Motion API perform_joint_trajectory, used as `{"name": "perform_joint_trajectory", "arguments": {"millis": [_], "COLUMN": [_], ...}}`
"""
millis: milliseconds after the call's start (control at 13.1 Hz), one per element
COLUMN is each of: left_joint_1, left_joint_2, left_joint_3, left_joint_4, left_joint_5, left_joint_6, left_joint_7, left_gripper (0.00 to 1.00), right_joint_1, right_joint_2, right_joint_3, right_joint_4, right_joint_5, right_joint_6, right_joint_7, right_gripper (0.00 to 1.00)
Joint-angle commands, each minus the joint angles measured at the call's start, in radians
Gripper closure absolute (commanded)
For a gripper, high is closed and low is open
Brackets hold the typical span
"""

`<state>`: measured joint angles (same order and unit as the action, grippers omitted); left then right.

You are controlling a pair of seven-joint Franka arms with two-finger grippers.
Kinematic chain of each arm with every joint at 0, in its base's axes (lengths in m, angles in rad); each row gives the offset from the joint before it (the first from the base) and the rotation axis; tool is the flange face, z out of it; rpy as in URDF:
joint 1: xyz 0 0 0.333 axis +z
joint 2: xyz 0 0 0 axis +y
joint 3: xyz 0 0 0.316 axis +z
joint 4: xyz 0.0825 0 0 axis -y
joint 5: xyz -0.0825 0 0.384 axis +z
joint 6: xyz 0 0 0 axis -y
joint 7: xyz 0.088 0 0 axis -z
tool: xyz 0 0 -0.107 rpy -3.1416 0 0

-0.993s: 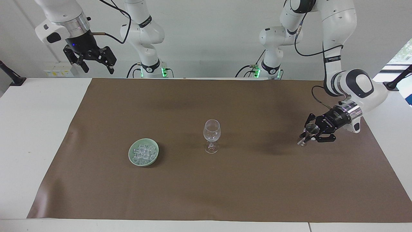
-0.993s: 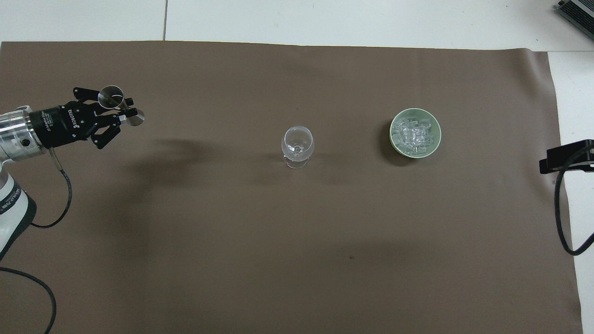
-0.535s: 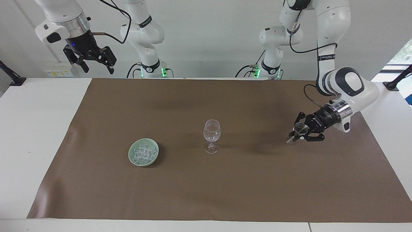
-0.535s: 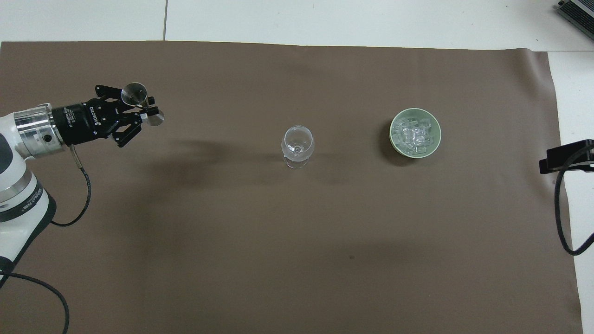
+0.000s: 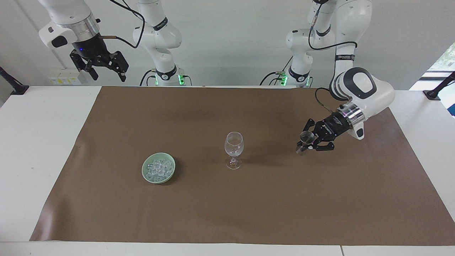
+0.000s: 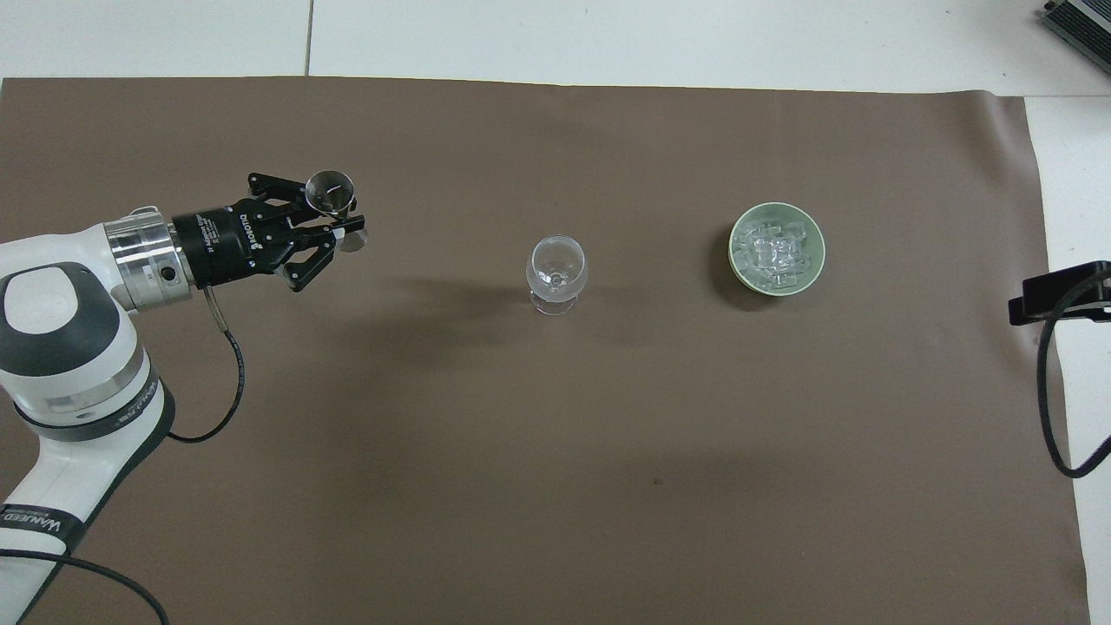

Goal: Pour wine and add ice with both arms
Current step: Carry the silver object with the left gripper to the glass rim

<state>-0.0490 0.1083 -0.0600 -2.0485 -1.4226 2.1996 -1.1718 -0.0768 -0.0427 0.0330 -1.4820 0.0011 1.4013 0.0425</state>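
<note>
A clear stemmed wine glass (image 5: 234, 144) (image 6: 556, 265) stands upright at the middle of the brown mat. The ice (image 5: 159, 168) (image 6: 775, 252) is heaped in a pale green bowl (image 5: 145, 173) (image 6: 734, 260) beside the glass, toward the right arm's end. My left gripper (image 5: 305, 143) (image 6: 343, 227) hovers over the mat toward the left arm's end, shut on a small metal jigger (image 5: 305, 136) (image 6: 331, 192). The jigger is tilted, its open mouth showing. My right gripper (image 5: 106, 74) waits raised and open above the table's edge by its base. No wine shows in either view.
The brown mat (image 5: 249, 213) (image 6: 555, 477) covers most of the white table (image 5: 42, 149). My black right gripper with a cable (image 6: 1059, 291) hangs raised at the right arm's end.
The left arm has carried the jigger steadily along the mat toward the wine glass. The right arm, glass and bowl have stayed put.
</note>
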Motion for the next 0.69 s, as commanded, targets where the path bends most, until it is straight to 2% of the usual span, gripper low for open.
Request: {"name": "perform_joint_trajectory", "arguments": {"millis": [0,306,611], "left_joint_1": [0.003,0.005,0.009], "left_joint_2": [-0.064,-0.062,-0.059], "left_joint_3": [-0.043,-0.139,-0.214], "left_joint_4": [-0.048,-0.047,-0.045], "left_joint_5": [0.005,-0.047,-0.084], "left_joint_6": [0.063,0.21,0.291], "left_joint_7": [-0.025,-0.031,-0.031], "left_gripper": [1.0,1.0,1.0], "right_joint_1": [-0.004,-0.004,-0.004], "right_joint_2": [0.0,0.0,0.0], "right_joint_3": [-0.001,-0.001,-0.001], "right_joint_4": [0.008,0.011,0.011], "right_joint_5": [0.019,0.019,0.019], "right_joint_6": [-0.019,-0.019,-0.019], "right_joint_7": [-0.016,-0.016,-0.016], "right_gripper": [0.0,0.0,0.0]}}
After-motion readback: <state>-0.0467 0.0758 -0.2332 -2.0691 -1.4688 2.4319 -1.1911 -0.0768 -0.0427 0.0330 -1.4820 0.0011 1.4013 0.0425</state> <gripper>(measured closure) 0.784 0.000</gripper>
